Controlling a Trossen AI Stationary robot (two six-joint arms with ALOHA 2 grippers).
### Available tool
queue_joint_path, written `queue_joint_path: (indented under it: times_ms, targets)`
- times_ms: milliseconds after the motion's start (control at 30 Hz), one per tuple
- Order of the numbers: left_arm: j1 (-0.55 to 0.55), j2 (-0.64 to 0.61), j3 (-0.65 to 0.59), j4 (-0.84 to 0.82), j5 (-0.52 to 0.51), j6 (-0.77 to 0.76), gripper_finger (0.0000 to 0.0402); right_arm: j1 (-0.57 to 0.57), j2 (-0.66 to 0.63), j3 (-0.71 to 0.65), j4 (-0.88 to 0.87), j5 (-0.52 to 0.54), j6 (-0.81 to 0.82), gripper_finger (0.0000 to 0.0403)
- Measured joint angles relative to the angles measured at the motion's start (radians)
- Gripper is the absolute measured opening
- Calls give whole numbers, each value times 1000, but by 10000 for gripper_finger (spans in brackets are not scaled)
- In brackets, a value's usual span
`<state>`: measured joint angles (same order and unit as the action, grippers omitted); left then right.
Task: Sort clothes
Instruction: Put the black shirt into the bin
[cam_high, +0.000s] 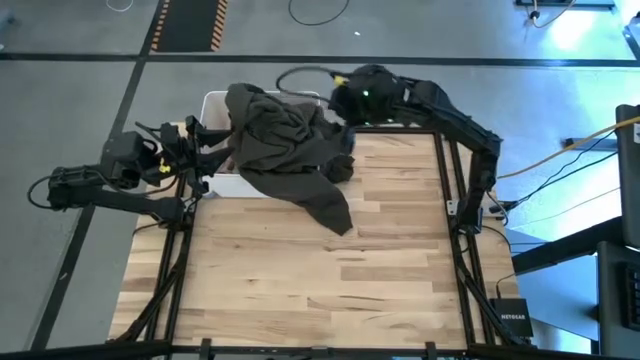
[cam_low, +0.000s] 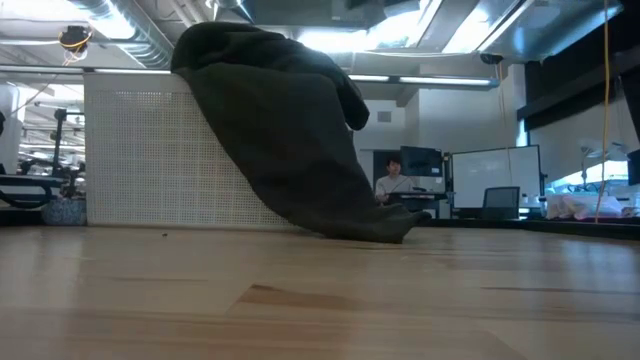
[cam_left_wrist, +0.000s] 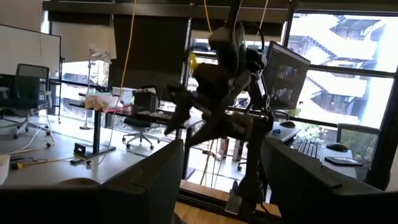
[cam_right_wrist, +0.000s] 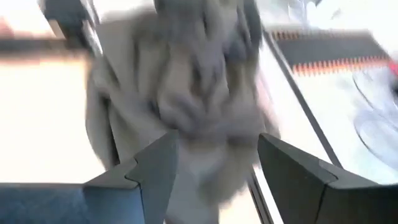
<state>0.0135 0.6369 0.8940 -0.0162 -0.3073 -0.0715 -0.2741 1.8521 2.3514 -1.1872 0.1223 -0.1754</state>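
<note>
A large dark olive-grey garment lies heaped over the white tub at the table's far side. It hangs over the tub's wall, and its lower end rests on the wood. My right gripper stands open above the heap, near the far edge, with nothing between its fingers. My left gripper is open at the tub's left side, raised and pointing across at the right arm. Some brownish-pink cloth shows inside the tub, beside the garment.
The wooden table is bare from the garment's tail to the near edge. The arms' frames run along both sides. A person sits at a desk in the room beyond the table.
</note>
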Motion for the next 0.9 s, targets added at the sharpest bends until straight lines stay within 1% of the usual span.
queue_joint_path:
  times_ms: [133,233,333,467,567,633,767,900]
  targets:
    - [0,1,0,1,0,0,211,-1,-2,-11,-211,65,18,236]
    - [0,1,0,2,0,0,211,-11,-10,-93,-239,111,37,236]
    - [0,1,0,2,0,0,211,-23,-11,-243,-199,114,41,236]
    - [1,0,0,12,0,18,211,-23,-9,-475,-30,137,27,224]
    - [1,-4,0,11,0,19,211,-21,-8,-622,110,165,-10,197]
    - [1,-4,0,11,0,12,211,-21,-7,-671,153,165,-27,171]
    - [1,-4,0,13,-1,6,211,-11,-17,-659,164,134,-39,109]
    - [1,-4,0,26,0,21,211,24,-32,-574,195,114,-42,52]
